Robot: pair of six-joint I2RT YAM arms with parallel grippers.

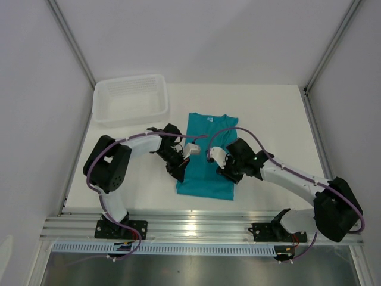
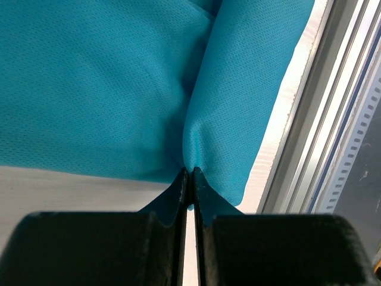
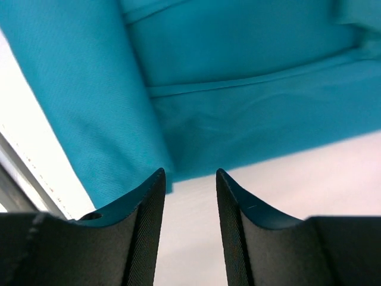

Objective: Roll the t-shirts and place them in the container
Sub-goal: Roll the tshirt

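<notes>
T-shirt (image 1: 205, 158): teal cloth, matt; fine pinhole mesh knit evident in left wrist view; soft folds, stitched seams.
Tray (image 1: 131, 98): white plastic, semi-translucent, ribbed floor, slight sheen.
Bench (image 1: 268, 119): white, smooth, matt.
Rail (image 1: 196, 227) at near edge: bare metal, brushed look, bright glare spots.
Fingers (image 3: 146, 226): black plastic, matt, fine-lined texture on inner faces.

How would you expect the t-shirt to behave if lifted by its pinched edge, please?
Probably floppy: the t-shirt puckers into a soft fold where the left gripper pinches it. It looks thin and light, so it would likely drape and drag.
</notes>
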